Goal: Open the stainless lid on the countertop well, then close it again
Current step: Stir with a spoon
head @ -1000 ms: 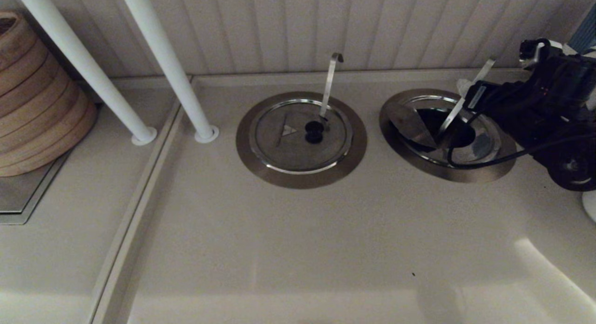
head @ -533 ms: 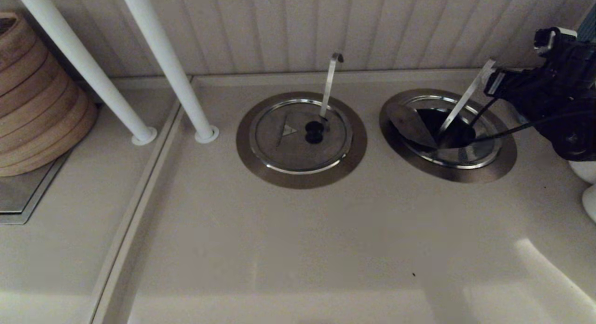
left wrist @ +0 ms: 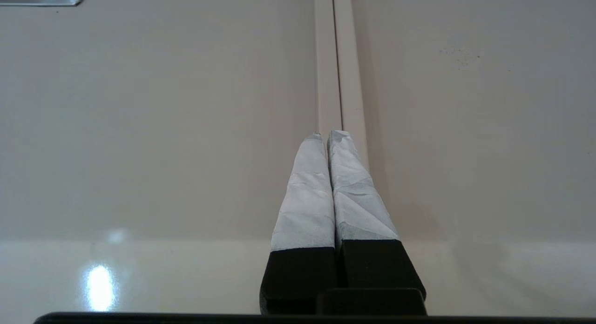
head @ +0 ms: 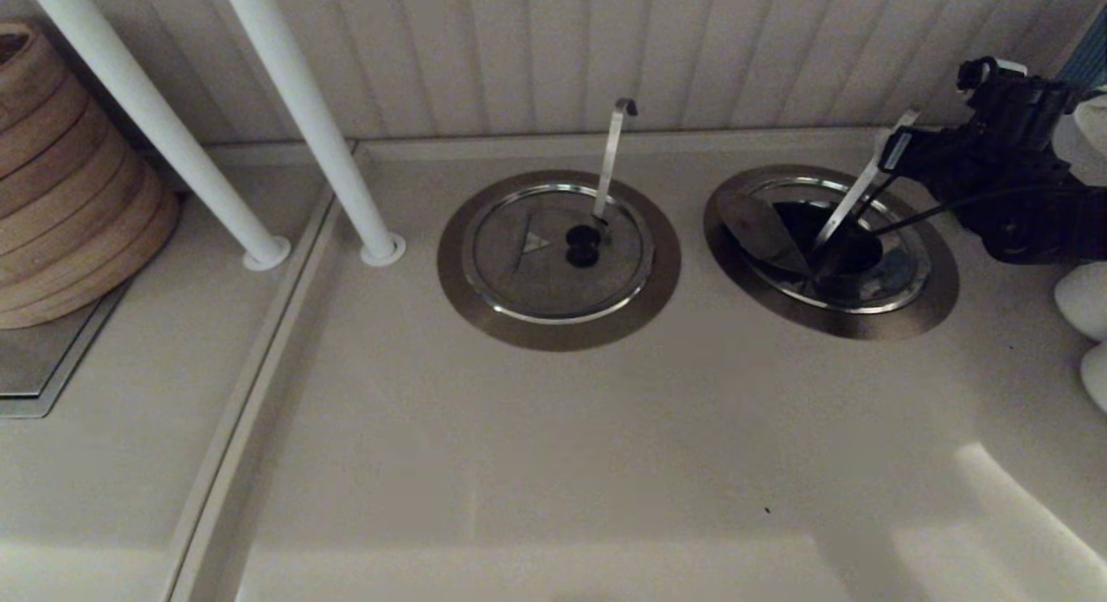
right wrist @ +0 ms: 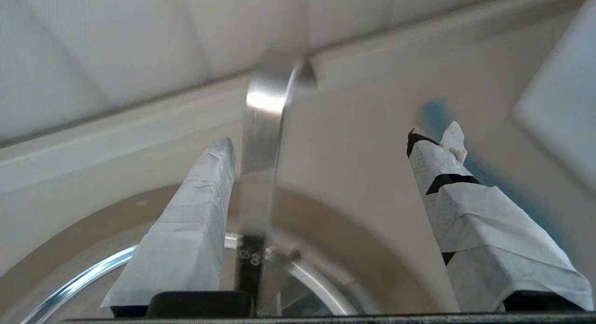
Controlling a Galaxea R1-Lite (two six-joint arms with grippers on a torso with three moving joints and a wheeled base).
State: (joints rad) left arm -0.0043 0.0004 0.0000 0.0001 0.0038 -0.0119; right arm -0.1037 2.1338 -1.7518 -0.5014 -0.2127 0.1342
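Noticeably tilted stainless lid, handle back-right

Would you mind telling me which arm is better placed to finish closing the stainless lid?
Right: its open end effector straddles the hook-tipped handle above the stainless lid; the left end effector is shut elsewhere.

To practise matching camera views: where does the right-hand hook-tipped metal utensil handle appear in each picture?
Head view: hook-tipped metal utensil handle leans over the right-hand countertop well.
Left wrist view: not in it.
Right wrist view: handle stands between the right gripper fingers.
Shared landmark: the well's steel rim.
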